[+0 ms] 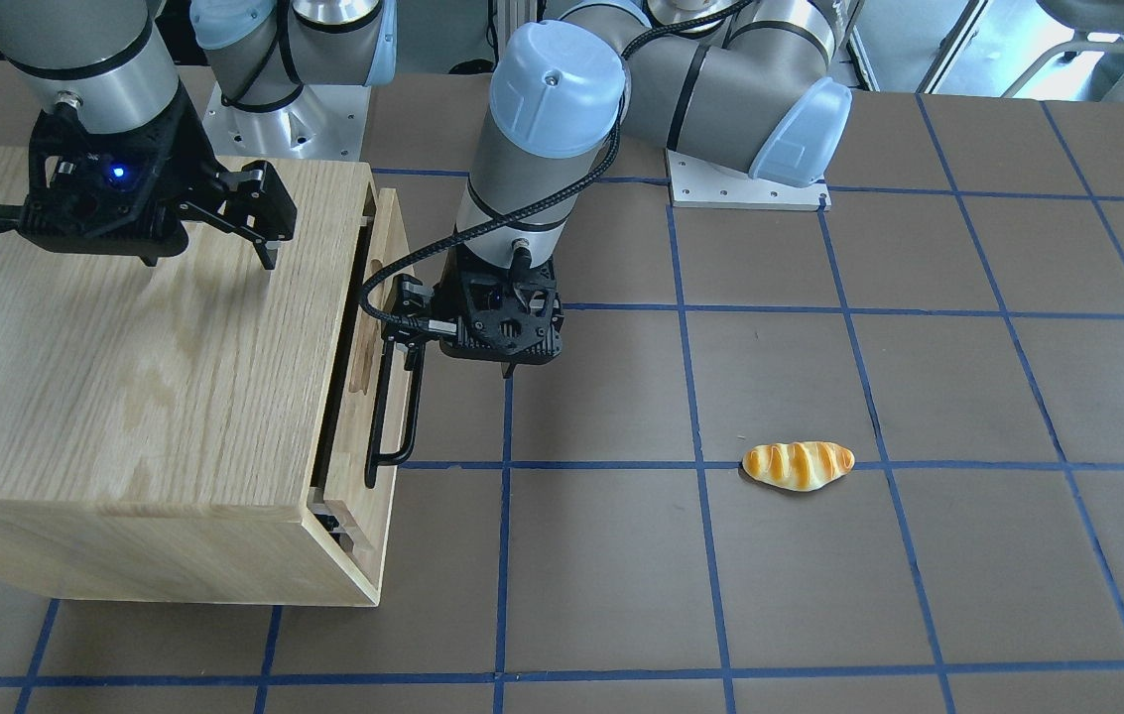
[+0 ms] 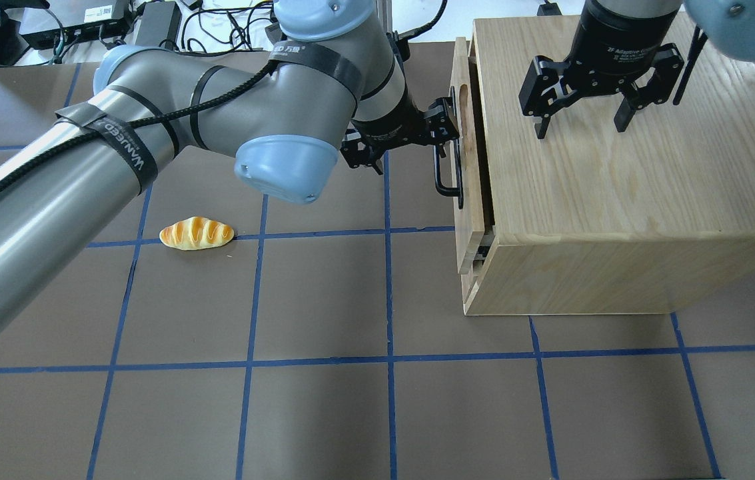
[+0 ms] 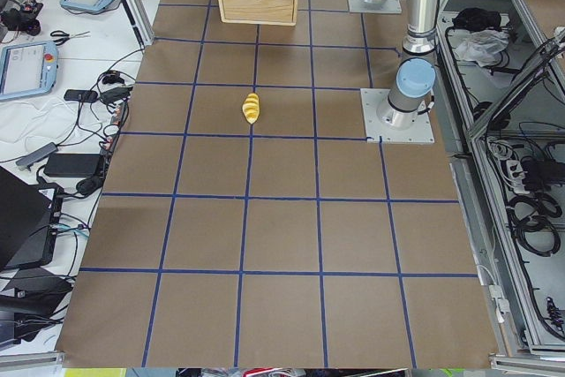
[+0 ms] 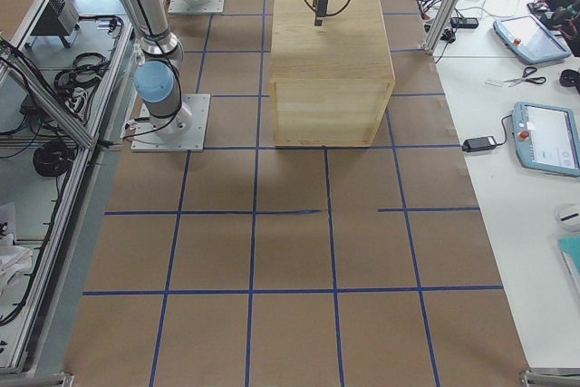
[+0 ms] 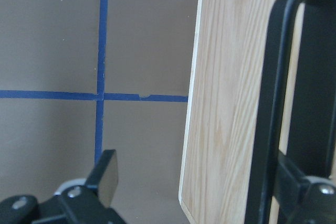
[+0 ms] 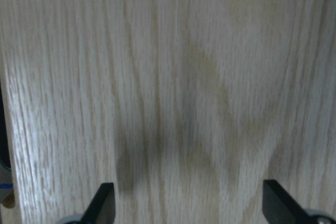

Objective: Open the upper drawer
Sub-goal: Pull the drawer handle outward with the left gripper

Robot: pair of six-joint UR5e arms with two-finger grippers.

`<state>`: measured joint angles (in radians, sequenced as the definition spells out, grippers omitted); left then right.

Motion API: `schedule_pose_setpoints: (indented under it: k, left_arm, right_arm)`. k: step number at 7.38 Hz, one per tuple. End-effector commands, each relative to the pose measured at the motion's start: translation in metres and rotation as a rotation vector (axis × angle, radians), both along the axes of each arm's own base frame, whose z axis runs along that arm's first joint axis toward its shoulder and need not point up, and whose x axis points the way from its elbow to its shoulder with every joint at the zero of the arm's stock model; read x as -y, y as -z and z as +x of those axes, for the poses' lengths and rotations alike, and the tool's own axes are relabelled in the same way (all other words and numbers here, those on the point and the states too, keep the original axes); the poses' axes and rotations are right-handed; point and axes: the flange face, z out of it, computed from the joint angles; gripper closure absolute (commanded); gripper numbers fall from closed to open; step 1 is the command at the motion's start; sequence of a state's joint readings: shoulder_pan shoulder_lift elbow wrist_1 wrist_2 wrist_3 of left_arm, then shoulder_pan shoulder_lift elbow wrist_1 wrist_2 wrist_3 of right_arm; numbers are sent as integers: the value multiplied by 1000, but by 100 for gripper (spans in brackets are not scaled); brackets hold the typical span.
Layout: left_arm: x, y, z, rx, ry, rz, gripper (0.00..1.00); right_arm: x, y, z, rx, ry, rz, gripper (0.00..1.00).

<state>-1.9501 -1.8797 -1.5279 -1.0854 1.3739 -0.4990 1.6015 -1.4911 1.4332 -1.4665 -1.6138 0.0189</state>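
The upper drawer [image 1: 375, 531] sits at the top of the oak cabinet [image 1: 125, 377] and is pulled out a little; a dark gap shows behind its front panel [image 2: 467, 223]. Its black bar handle [image 1: 412, 416] runs along the front. My left gripper [image 1: 401, 315] is open at the handle's far end. In the left wrist view the handle [image 5: 273, 103] stands between the fingers, close against one of them, in front of the panel [image 5: 231, 103]. My right gripper [image 2: 580, 128] is open and empty just above the cabinet top [image 6: 173, 77].
A toy bread roll [image 1: 798, 465] lies on the brown table with blue grid lines, well away from the cabinet; it also shows in the overhead view [image 2: 196, 234]. The left arm's base plate [image 1: 750, 188] is bolted at the table's back.
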Motion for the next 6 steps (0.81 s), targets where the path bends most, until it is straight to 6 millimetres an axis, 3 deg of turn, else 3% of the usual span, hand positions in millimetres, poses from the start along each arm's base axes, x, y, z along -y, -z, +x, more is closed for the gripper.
schedule_pose_setpoints:
  k: [1, 6]
  left_arm:
    - [-1, 1, 2, 13, -4, 23, 0]
    - [6, 4, 19, 82, -16, 22, 0]
  right_arm:
    - [0, 0, 0, 0, 0, 0, 0]
    - [0, 0, 0, 0, 0, 0, 0]
